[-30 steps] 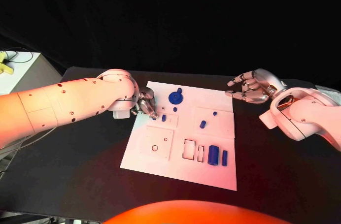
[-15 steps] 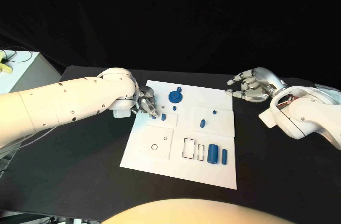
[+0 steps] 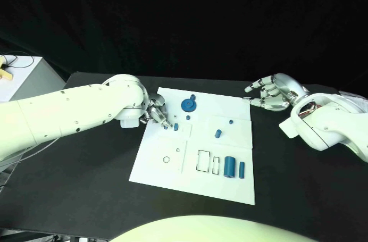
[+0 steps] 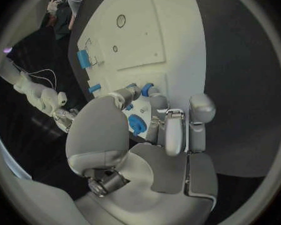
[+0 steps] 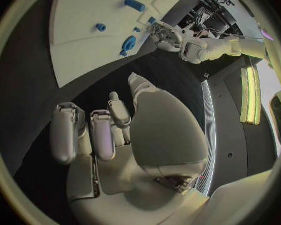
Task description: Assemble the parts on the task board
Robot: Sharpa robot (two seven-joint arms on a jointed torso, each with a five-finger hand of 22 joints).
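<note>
Left hand is reaching over the left edge of the task board, with its fingers bent down onto the board's upper left part. The fingertips are lying right beside a small blue peg; in the left wrist view a blue piece is sitting between the fingertips, but I cannot tell if the hand is really pinching it or only touching it.

Right hand is hanging above the black table, just beyond the board's upper right corner. Its fingers are curled a little and apart from each other, and it is holding nothing.

On the white board several recesses are showing. A blue round disc with a small handle is lying near the top edge. A tiny blue stud is sitting just below the disc. A short blue pin is lying tilted in the square field on the right, and a small blue dot is near it. At the lower right a wide blue block and a thin blue bar are standing side by side, next to a rectangular slot with a dark outline. A round hole is lying in the lower left square.
</note>
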